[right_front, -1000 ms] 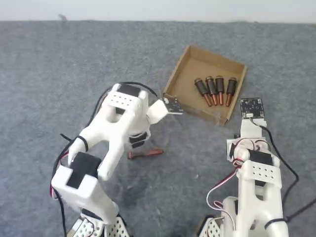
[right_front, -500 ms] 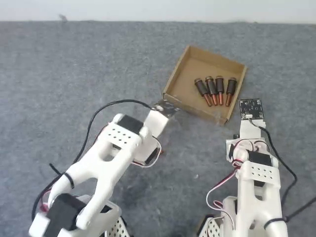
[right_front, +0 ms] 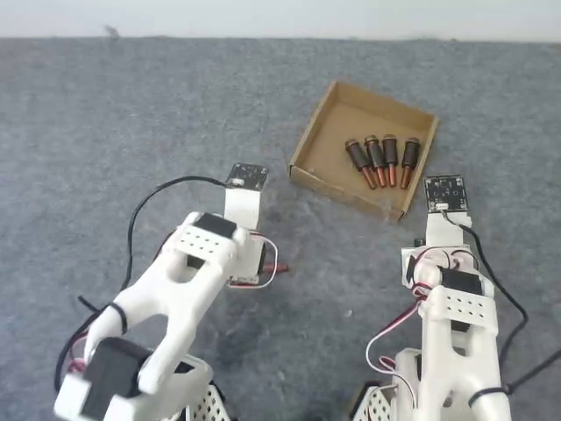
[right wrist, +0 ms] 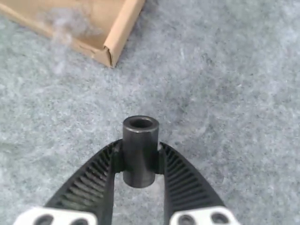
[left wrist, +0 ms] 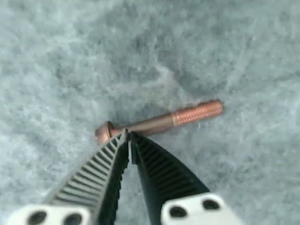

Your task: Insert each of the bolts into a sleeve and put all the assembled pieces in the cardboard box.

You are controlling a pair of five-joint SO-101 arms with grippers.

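Now hovering low with left fingers (left wrist: 105, 164) pressed together, tips right at the head end of the copper bolt (left wrist: 159, 123) lying flat on the grey tabletop (right_front: 131, 114). Over on the right, pinching a black sleeve (right wrist: 139, 150) upright between right fingers (right wrist: 96, 180), near a corner of the cardboard box (right_front: 337, 191). Inside, 4 assembled pieces (right_front: 383, 162) side by side.

Copper bolt (left wrist: 159, 123); black sleeve (right wrist: 140, 143); brown cardboard box (right_front: 352, 116); grey carpet (right_front: 131, 114)

Left tool (left wrist: 129, 137) jaws together, aimed down; right tool (right wrist: 139, 149) clamping sleeve (right wrist: 140, 133).
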